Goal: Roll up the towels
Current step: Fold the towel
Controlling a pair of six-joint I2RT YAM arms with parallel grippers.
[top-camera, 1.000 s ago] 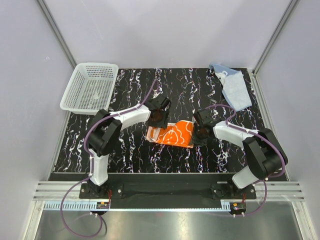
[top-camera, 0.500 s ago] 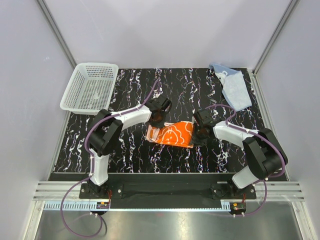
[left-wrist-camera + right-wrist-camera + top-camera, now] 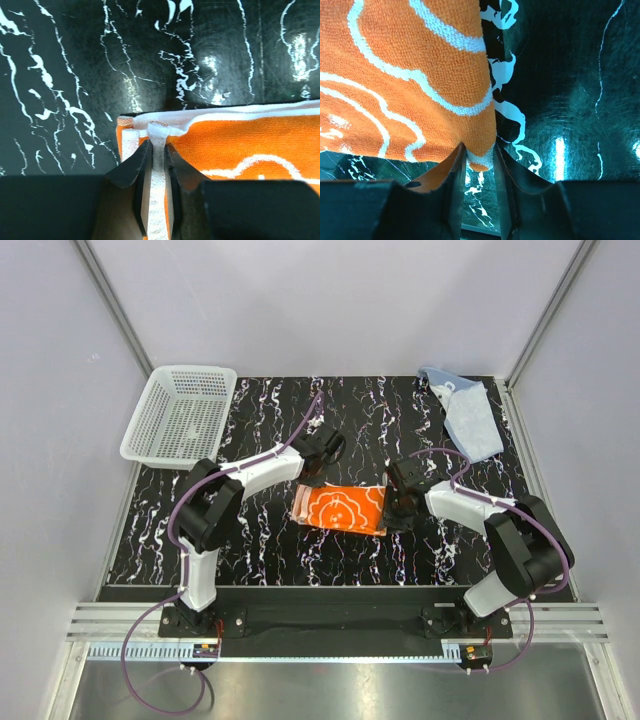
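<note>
The orange towel (image 3: 342, 508) is lying mid-table (image 3: 270, 552). Your left jaws are pinching its white hem at the far-left corner, and your right jaws are clamping its right corner. The blue towel (image 3: 470, 415) is lying far right.

The orange towel (image 3: 405, 75) at the right end effector (image 3: 479, 156) is matt cloth with rough terry loops. Beneath that end effector, the black tabletop (image 3: 580, 90) looks glossy and smooth, like polished stone, and shows bright reflections.
</note>
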